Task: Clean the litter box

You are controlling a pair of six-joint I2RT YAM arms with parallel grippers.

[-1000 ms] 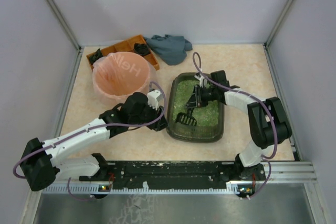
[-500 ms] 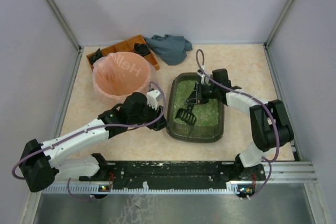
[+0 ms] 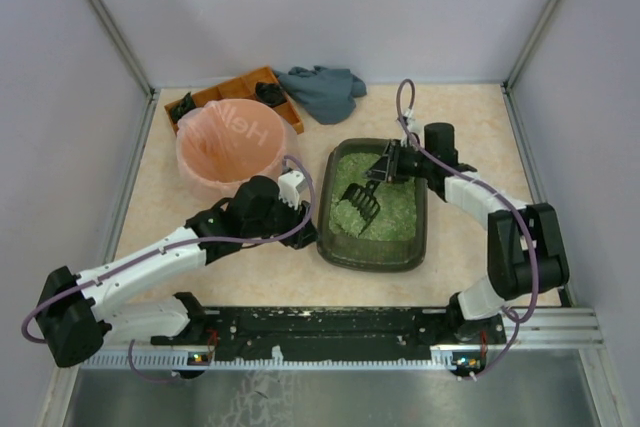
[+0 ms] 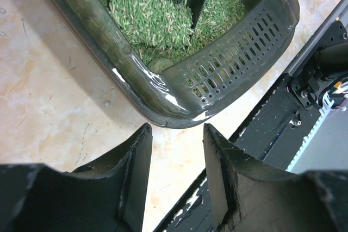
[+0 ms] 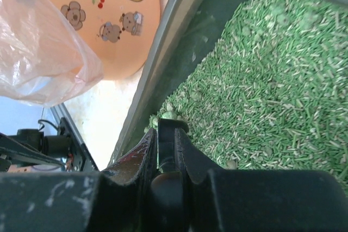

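The litter box [image 3: 372,260] sits at the centre of the table [image 3: 465,117], with a scoop [image 3: 360,202] inside it. The bagged bin [image 3: 203,171] stands to its left. A compartment tray [image 3: 232,89] and a cloth [image 3: 322,92] lie behind, in the upper middle of the frame.

You see only two corners of the dark grey-green plastic litter box [image 4: 163,107] at the left wrist; the rest is cropped.

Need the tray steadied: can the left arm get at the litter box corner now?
Likely yes: its open fingers face the litter box corner, only bare table between.
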